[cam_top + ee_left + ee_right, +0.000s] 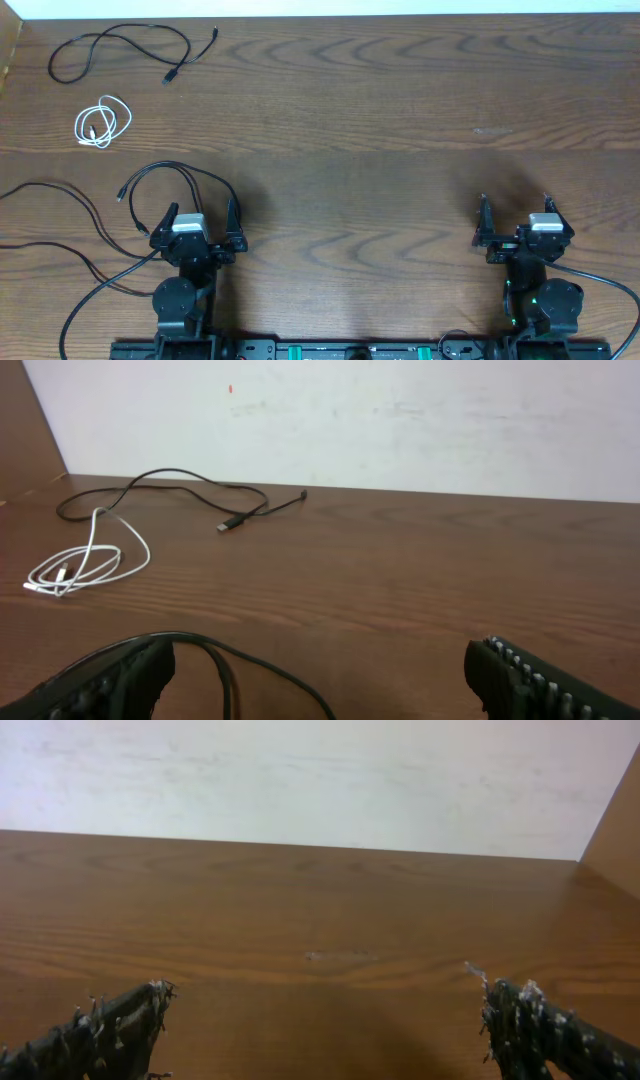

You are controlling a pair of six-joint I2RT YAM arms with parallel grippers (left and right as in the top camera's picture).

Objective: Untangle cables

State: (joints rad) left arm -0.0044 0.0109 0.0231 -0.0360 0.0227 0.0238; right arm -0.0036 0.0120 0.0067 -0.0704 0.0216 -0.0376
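Finds one long thin black cable (172,75) looped at the far left corner of the brown wooden table (380,120), a short white coiled cable (100,124) just nearer along the left edge, another thin black cable (185,166) arching by the left gripper (201,207), and that gripper and the right gripper (516,206) at the near edge, jaws spread wide and empty.

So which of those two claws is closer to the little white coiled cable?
Left. The left gripper sits in front of and slightly right of the white cable; the right gripper is far off to its right.
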